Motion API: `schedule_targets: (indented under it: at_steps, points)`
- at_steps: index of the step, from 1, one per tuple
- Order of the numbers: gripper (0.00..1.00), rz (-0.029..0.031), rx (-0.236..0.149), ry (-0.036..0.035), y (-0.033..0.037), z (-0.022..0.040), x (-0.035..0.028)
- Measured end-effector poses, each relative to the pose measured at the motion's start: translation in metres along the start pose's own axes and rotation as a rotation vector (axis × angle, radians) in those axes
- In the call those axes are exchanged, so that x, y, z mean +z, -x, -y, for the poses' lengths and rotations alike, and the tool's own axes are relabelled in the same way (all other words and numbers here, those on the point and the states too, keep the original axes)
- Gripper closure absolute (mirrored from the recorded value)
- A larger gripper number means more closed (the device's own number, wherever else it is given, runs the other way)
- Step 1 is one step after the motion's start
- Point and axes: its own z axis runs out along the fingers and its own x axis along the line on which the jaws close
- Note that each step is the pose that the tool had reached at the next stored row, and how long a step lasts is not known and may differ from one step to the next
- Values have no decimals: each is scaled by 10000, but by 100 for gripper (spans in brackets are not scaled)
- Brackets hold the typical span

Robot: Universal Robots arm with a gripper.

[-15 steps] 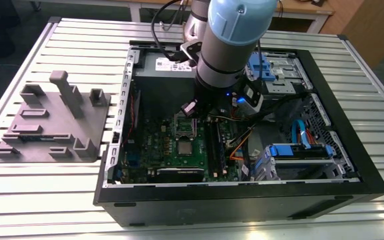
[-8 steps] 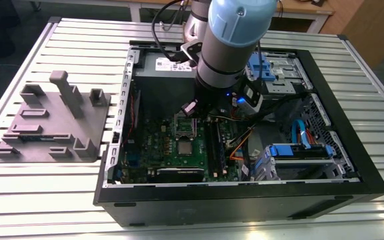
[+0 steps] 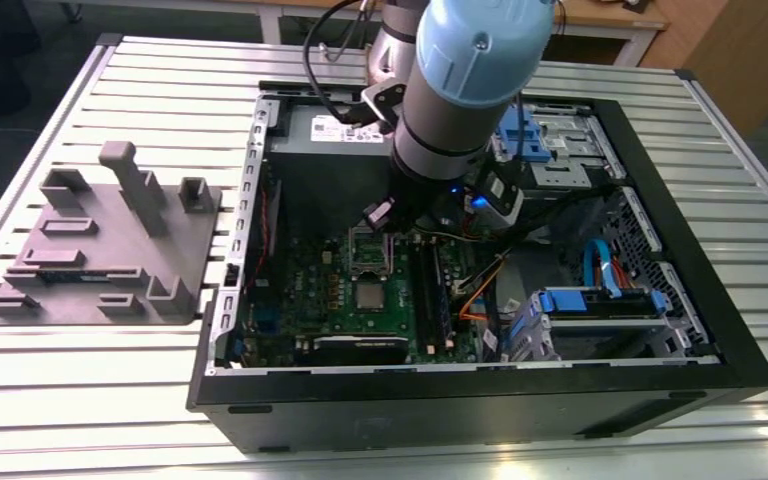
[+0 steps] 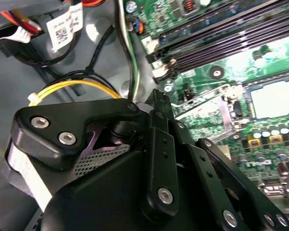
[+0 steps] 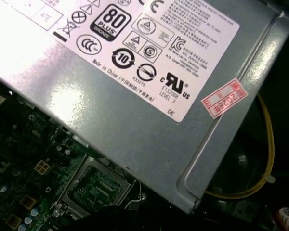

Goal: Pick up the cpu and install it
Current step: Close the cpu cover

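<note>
In the exterior view a small silver-grey square, the cpu (image 3: 373, 297), lies flat on the green motherboard (image 3: 307, 280) inside the open computer case. It sits in the socket (image 3: 368, 250), whose metal frame stands open just behind it. My gripper (image 3: 388, 224) hangs over the board beside the frame's far corner, above the cpu and apart from it. The first wrist view looks down on the socket's frame, whose inside looks greenish and bare. In the second wrist view the socket (image 4: 274, 98) looks pale with glare, past the gripper's black linkage (image 4: 154, 163).
A big grey power supply (image 5: 135, 96) with a white label sits at the back of the case (image 3: 491, 400). Memory slots (image 3: 427, 290), orange cables (image 3: 478, 300) and blue drive brackets (image 3: 598, 300) lie to the exterior view's right. A grey fixture block (image 3: 104, 250) stands on the slatted table.
</note>
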Motion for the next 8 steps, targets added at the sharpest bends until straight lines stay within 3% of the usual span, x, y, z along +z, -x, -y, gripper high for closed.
schedule_targets:
  at_steps: [2,5,8]
  points:
    - [90,-11,-51,11,0,1,3]
    - [90,-87,-369,51,-1,3,6]
    - [90,-91,-394,55,6,6,9]
